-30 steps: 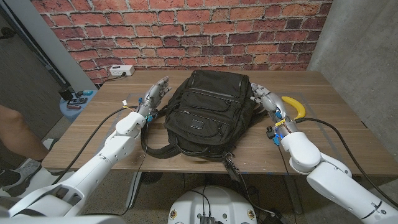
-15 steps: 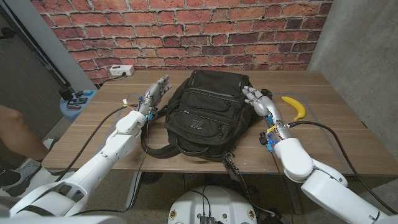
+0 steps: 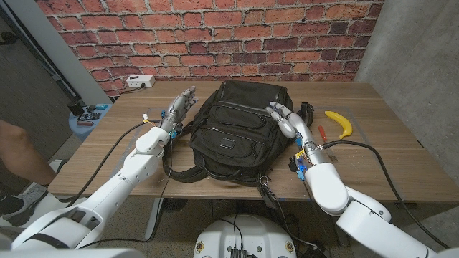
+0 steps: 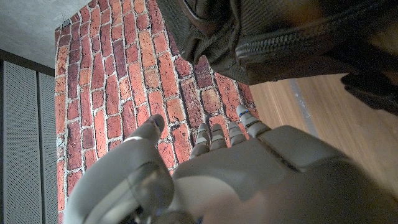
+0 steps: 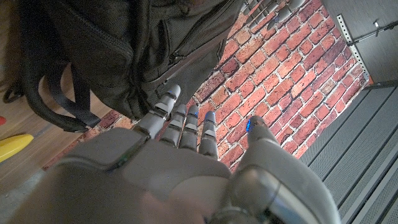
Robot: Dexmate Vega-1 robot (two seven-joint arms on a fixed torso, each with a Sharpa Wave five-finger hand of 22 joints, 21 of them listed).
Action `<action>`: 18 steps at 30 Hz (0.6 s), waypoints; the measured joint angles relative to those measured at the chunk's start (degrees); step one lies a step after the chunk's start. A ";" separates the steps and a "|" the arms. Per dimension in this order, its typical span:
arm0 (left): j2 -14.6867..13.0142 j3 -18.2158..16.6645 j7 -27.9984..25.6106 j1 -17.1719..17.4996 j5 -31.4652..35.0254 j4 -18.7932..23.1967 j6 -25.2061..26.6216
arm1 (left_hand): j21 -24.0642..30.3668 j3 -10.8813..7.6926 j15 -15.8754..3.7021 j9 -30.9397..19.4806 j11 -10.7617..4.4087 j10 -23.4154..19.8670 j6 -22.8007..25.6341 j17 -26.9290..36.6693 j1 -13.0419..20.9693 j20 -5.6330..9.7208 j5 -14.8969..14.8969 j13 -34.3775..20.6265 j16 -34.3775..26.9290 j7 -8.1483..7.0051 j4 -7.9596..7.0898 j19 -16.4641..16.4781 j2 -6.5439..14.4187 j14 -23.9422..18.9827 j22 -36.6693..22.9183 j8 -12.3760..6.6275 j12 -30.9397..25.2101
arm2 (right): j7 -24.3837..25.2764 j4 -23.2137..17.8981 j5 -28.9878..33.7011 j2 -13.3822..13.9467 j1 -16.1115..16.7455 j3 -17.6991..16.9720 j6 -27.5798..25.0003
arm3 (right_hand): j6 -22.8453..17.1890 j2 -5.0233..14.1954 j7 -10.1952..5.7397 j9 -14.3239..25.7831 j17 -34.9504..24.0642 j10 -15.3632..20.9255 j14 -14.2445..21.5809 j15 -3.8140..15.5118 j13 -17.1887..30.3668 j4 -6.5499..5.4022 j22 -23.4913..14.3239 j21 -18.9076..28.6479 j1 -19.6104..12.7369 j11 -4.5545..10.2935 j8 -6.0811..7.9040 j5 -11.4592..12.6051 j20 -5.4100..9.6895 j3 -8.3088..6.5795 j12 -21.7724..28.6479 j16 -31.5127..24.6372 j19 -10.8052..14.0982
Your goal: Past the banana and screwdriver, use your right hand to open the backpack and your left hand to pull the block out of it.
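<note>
1. Our right hand (image 3: 285,118) has swung in from the table beside the banana (image 3: 339,122) and now sits over the upper right part of the black backpack (image 3: 237,129), fingers spread and holding nothing; whether the fingertips touch the fabric we cannot tell.
2. That move has uncovered the screwdriver (image 3: 323,133), a short red-handled tool lying just beside the banana's near end, where our wrist covered it a second ago.
3. Our left hand (image 3: 179,107) has stayed where it was, just beside the backpack's left edge, fingers apart and gripping nothing.
4. The backpack lies in the middle of the wooden table (image 3: 387,154), closed as far as we can see, its straps trailing toward the near edge; the block is nowhere visible to us.
5. The right wrist view gives what the head view cannot: our fingers (image 5: 186,124) reaching out loosely apart with the backpack (image 5: 124,43) and one of its straps (image 5: 46,93) close beyond them, and a yellow slice of banana (image 5: 12,146) at the edge.
6. The left wrist view shows our left hand (image 4: 230,168) with its fingers apart against the brick wall (image 4: 124,81), and the backpack's zipper (image 4: 298,40) running along a seam close by.
7. From the head we also see a white power strip (image 3: 140,82) at the table's far left corner.
</note>
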State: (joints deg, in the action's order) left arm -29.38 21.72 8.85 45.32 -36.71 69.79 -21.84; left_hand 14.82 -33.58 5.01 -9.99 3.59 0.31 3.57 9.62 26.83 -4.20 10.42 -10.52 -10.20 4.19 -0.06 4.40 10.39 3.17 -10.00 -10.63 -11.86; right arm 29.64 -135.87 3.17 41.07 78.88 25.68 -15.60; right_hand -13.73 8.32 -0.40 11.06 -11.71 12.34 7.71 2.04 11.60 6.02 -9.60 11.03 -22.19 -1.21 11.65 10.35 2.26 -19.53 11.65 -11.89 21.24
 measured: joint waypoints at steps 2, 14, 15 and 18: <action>0.04 0.01 0.00 -0.07 0.01 -0.15 -0.07 | 0.00 0.00 0.00 0.00 0.00 0.00 0.00 0.00 0.00 0.00 0.00 0.00 0.00 0.00 0.00 0.00 0.00 0.00 0.00 0.00 0.00 | 0.01 -0.65 1.54 -0.19 -0.46 1.19 -1.68 | 0.00 -0.23 0.00 0.00 0.00 0.00 0.00 0.00 0.00 0.25 0.00 0.00 -0.22 0.00 0.00 0.00 0.00 -0.24 0.00 0.00 0.00; 0.53 0.17 -0.08 -0.45 0.21 -1.01 -0.36 | -0.23 0.00 0.00 0.00 0.00 0.00 0.00 0.00 0.25 0.00 0.00 0.00 0.00 0.00 -0.01 0.00 -0.22 0.00 0.00 0.00 0.00 | 0.53 -2.82 10.59 -1.32 -2.13 6.91 -9.74 | -0.41 -0.44 0.41 0.00 0.20 0.61 0.31 -0.31 0.00 1.83 0.00 0.00 -1.97 -0.61 0.00 0.00 0.00 -0.57 0.00 0.00 0.00; 0.58 0.19 -0.08 -0.56 0.25 -1.06 -0.43 | -0.23 0.00 0.00 0.00 0.00 0.00 0.00 0.00 0.28 0.00 0.00 0.00 0.00 0.00 -0.01 0.00 -0.19 0.00 0.00 0.00 0.00 | 0.55 -3.17 11.95 -1.41 -2.25 7.63 -10.79 | -0.41 -0.46 0.40 0.00 0.26 0.61 0.31 -0.31 0.00 1.90 0.00 0.00 -1.96 -0.61 0.11 0.00 0.00 -0.63 0.00 0.00 0.00; 0.77 0.30 -0.08 -0.69 0.33 -1.39 -0.48 | -0.23 -0.07 0.00 0.00 0.00 0.00 0.00 0.00 0.56 0.00 0.00 0.00 0.00 0.00 0.40 0.00 0.09 0.00 0.00 0.00 0.00 | 0.62 -3.74 12.21 -1.50 -2.43 8.82 -10.97 | -0.82 -0.91 0.81 0.00 0.26 0.88 0.34 -0.34 0.00 2.34 0.00 0.00 -2.41 -0.88 0.22 0.00 0.00 -0.82 0.13 0.00 0.00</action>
State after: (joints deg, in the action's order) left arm -28.61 22.02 8.77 44.64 -36.38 68.40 -22.33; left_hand 14.59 -33.66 5.01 -9.98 3.59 0.31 3.57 9.61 27.39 -4.20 10.41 -10.52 -10.20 4.19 0.34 4.40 10.48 3.17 -10.00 -10.63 -11.86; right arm 30.25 -139.61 15.38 39.57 76.46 34.50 -26.57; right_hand -14.55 7.41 0.41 11.06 -11.45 13.23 8.04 1.70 11.60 8.36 -9.60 11.03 -24.60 -2.08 11.87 10.35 2.26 -20.34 11.78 -11.89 21.24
